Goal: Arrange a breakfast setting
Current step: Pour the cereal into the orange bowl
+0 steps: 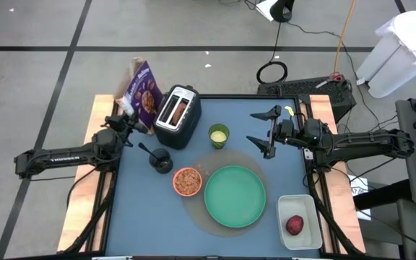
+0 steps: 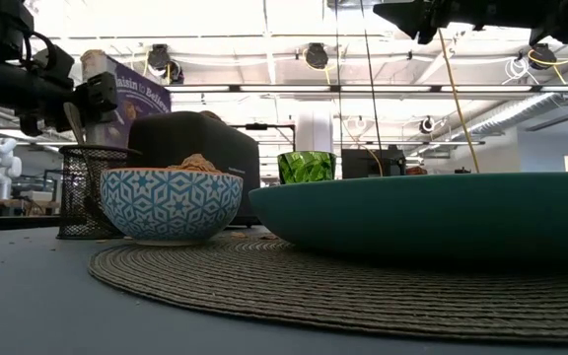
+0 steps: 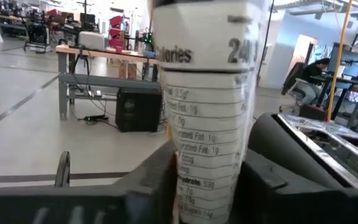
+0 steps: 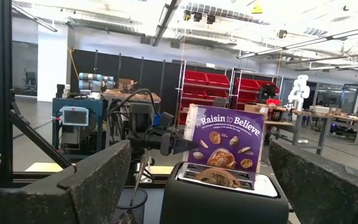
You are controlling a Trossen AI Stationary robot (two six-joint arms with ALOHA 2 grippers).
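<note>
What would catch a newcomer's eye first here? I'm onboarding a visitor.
Likely the purple cereal box at the table's far-left corner, between the opening left gripper fingers beside the toaster. Next, the large green plate on its woven mat near the cereal-filled bowl, and the right gripper hovering open.

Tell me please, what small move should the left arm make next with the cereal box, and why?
Probably open fully and back away from the purple cereal box. The left gripper is opening around its narrow side, as the left wrist view shows, and the box stands at the table's far left edge, close beside the toaster. The bowl already holds cereal, so the box likely only needs releasing. The right gripper hovers open.
</note>
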